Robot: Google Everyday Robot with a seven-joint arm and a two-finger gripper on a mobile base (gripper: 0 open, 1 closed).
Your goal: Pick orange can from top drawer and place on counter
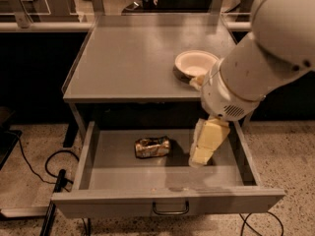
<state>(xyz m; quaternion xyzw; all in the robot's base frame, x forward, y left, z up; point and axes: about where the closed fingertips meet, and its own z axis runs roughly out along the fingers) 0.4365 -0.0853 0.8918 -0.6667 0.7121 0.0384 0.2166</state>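
The orange can [153,147], a crumpled shiny golden-brown can, lies on its side in the middle of the open top drawer [167,178]. My gripper [203,156] hangs down into the drawer's right half, its cream fingers a short way right of the can and apart from it. The counter [133,58] is the grey top above the drawer. The drawer's dark pull handle [170,211] is at the front.
A cream-white bowl [195,63] stands on the counter's right side, just behind my arm's big white housing [256,63]. Black cables [34,168] lie on the speckled floor to the left. Dark benches stand behind the counter.
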